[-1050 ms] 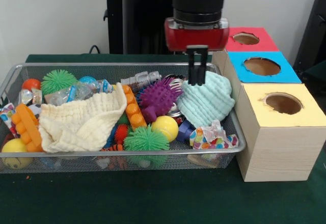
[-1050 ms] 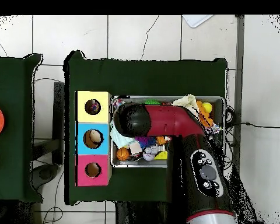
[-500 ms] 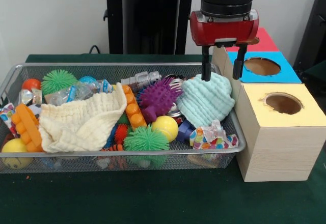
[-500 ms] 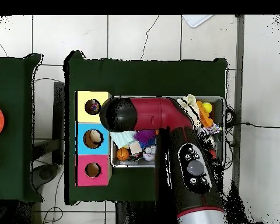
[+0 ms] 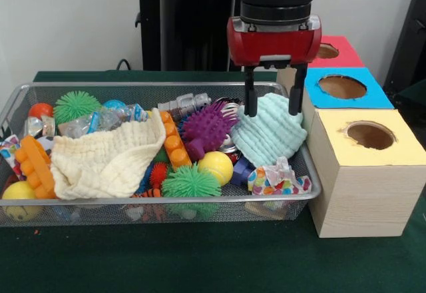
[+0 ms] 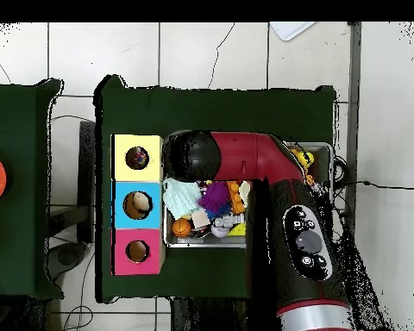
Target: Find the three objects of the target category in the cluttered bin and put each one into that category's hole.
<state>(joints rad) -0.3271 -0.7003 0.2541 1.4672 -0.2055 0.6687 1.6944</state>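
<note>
Table covered in dark green cloth (image 5: 200, 260). Directly on it: silver wire-mesh bin (image 5: 160, 208) full of toys, and just beside it a row of three wooden boxes (image 5: 363, 193) with yellow, blue and red holed tops.

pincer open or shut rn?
Open. In the front view the pincer shows two fingers spread apart, straddling the top of the mint washcloth in the wire bin, nothing between them.
</note>
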